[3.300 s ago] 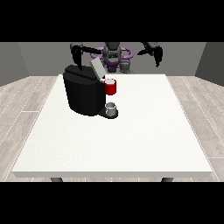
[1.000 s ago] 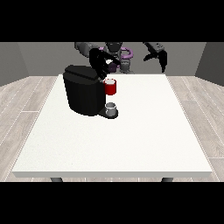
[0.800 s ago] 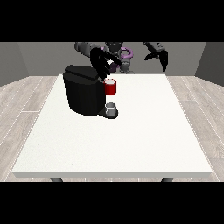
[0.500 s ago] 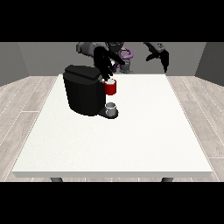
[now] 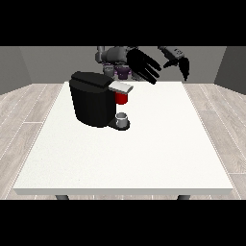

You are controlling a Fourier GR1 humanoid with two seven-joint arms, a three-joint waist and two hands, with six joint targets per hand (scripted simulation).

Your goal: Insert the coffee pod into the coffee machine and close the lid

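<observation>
The black coffee machine (image 5: pixel 92 98) stands on the left half of the white table (image 5: pixel 158 144). A flat grey lid (image 5: pixel 120 87) juts out at its top right, with a red thing at the machine (image 5: pixel 121 98) just below it. A small grey thing (image 5: pixel 123 118) sits on the machine's base. The hand at the view's left (image 5: pixel 141 64) hovers above and to the right of the lid, fingers straight and spread, holding nothing. The hand at the view's right (image 5: pixel 181 61) is raised over the table's far edge, fingers hanging relaxed and empty.
The robot's torso (image 5: pixel 117 62) stands behind the table's far edge. Wooden floor surrounds the table. White tabletop stretches in front of and to the right of the machine.
The hand at the view's left has swung from behind the machine's top to the right and nearer the camera, its fingers now spread. The other hand has barely moved.
</observation>
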